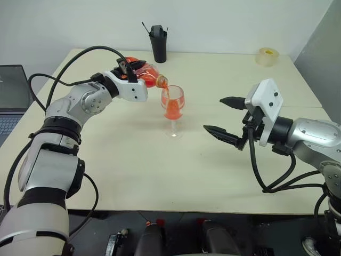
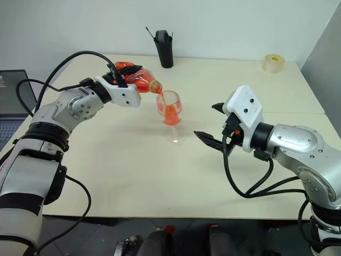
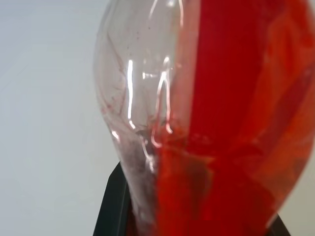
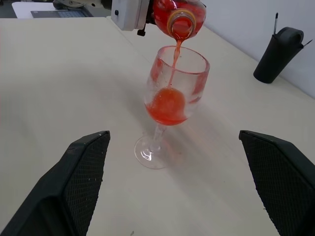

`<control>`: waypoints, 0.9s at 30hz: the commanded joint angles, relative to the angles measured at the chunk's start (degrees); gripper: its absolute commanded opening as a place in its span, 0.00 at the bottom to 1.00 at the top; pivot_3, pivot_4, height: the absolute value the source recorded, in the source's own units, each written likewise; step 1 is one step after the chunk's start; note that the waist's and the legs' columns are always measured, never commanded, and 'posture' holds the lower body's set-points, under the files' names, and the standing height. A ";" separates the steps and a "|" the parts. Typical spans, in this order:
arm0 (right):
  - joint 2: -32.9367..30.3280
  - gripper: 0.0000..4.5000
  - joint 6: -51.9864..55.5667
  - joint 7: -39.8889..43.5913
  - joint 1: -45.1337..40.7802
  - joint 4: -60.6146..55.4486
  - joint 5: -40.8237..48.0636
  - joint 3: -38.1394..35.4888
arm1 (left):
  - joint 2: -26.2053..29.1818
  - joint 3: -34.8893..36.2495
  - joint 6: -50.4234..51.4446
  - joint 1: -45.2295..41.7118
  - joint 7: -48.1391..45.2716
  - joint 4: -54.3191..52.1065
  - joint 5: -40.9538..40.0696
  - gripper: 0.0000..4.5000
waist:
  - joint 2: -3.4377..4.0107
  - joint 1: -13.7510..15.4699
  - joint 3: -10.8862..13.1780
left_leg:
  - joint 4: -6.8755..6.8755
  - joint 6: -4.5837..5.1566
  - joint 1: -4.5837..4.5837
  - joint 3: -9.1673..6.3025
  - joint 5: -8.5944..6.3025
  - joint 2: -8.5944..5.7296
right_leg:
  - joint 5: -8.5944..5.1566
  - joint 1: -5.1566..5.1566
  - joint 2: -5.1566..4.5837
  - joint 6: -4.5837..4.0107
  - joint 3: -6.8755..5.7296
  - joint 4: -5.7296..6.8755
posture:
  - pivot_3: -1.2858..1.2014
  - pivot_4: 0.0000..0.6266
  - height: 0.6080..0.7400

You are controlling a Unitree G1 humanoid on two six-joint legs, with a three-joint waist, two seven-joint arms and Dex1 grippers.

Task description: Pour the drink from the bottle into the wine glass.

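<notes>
You are in the middle of the pour. Your left gripper (image 1: 133, 72) sits in the upper left of the head view, its jaws clamped on the bottle (image 1: 145, 73), which is tipped well over so its mouth hangs just above the rim of the glass (image 1: 173, 109). A thin red stream of drink (image 4: 173, 61) runs from the mouth down into the bowl, and the bowl is roughly a third to half full. In the left wrist view the bottle (image 3: 206, 118) still carries a good deal of red liquid along one side, with the other side clear.

The glass stands upright on its foot near the centre of the table (image 1: 160, 176), just right of the bottle's mouth in the head view. Your right gripper (image 1: 227, 117) hovers at centre right, well apart from the glass, jaws spread wide and holding nothing; it points toward the glass without touching it.

At the top of the frame a black pen holder (image 1: 158, 42) stands behind the bottle, and a roll of tape (image 1: 267, 56) lies at upper right, both clear of the work.

As I judge it, the next move calls for holding the tilt steady over the rim, watching the level rise, then rolling the bottle back upright before the bowl gets too full. The risk is a drip down the outside as you right it.
</notes>
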 commanded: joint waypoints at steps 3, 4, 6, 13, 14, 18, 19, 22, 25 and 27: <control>0.03 1.00 -0.13 -0.62 -0.83 -1.54 0.67 -1.68 | 0.34 0.26 0.51 -3.47 0.78 -1.21 -0.41 0.20 | 0.00 0.00 0.00 | 0.00 0.00 0.00 0.00 0.00 0.00 | 0.00 0.00 0.00 0.00 0.00 0.00 | 0.52 0.24 1.00; 0.15 1.00 -0.13 -0.68 -0.99 -1.52 0.77 -1.73 | 0.20 0.29 0.61 -3.62 0.71 -1.13 -0.53 0.20 | 0.00 -0.01 0.00 | 0.00 0.00 0.00 0.01 0.00 0.00 | 0.00 0.00 0.00 0.00 0.01 0.01 | 0.52 0.24 1.00; 0.98 1.00 0.27 -1.10 -2.16 -1.39 2.01 -2.29 | -0.01 0.18 0.59 -3.90 0.59 -1.26 -0.52 0.20 | 0.00 -0.01 0.00 | 0.00 0.00 0.00 0.00 0.00 0.00 | 0.00 0.00 0.00 0.00 0.00 0.01 | 0.52 0.24 1.00; 1.18 1.00 1.19 -1.88 -3.27 -1.38 3.23 -2.21 | 0.12 -0.67 0.37 -4.61 0.58 -0.88 0.47 0.20 | 0.00 0.00 0.00 | 0.01 0.00 -0.01 0.01 0.00 0.00 | 0.00 -0.02 -0.01 0.00 0.01 0.02 | 0.52 0.24 1.00; 1.10 1.00 1.27 -1.82 -3.05 -1.52 3.21 -2.07 | 0.09 -0.85 0.41 -4.79 0.66 -0.74 0.68 0.20 | 0.00 0.00 0.00 | 0.01 0.00 -0.01 0.01 0.00 0.00 | 0.00 -0.02 -0.01 0.00 0.00 0.02 | 0.52 0.24 1.00; 0.92 1.00 1.49 -1.80 -2.84 -1.71 3.24 -1.92 | 0.16 -1.49 0.20 -5.19 1.17 -0.53 1.26 0.20 | 0.00 0.00 0.00 | 0.01 0.00 -0.01 0.01 0.00 -0.01 | 0.00 -0.02 -0.01 0.00 0.00 0.02 | 0.52 0.24 1.00; 0.87 1.00 1.53 -1.81 -2.84 -1.72 3.24 -1.92 | 0.16 -1.54 0.17 -5.23 1.24 -0.45 1.25 0.20 | 0.00 -0.01 0.00 | 0.01 0.00 -0.01 0.01 0.00 -0.01 | 0.00 -0.02 -0.01 0.00 0.01 0.02 | 0.52 0.24 1.00; 0.57 1.00 1.61 -1.74 -2.67 -1.84 3.18 -1.88 | -0.02 -1.08 0.42 -5.06 1.17 -0.17 0.46 0.20 | 0.00 -0.01 0.00 | 0.01 0.00 -0.01 0.01 0.00 0.00 | 0.00 -0.02 -0.01 0.00 0.01 0.02 | 0.52 0.24 1.00; 0.39 1.00 1.45 -1.63 -2.43 -1.84 3.17 -2.01 | 0.10 -0.39 -0.18 -4.38 0.97 -0.62 -0.64 0.20 | 0.00 -0.01 0.00 | 0.01 0.00 -0.01 0.01 0.00 0.00 | 0.00 -0.02 -0.01 0.00 0.01 0.03 | 0.52 0.24 1.00; 0.35 1.00 1.31 -1.53 -2.34 -1.78 3.10 -2.00 | 0.30 -0.43 -0.21 -4.22 0.94 -0.80 -0.68 0.20 | 0.00 -0.01 0.00 | 0.01 0.00 -0.01 0.01 0.00 0.00 | 0.00 -0.02 -0.01 0.00 0.01 0.02 | 0.52 0.24 1.00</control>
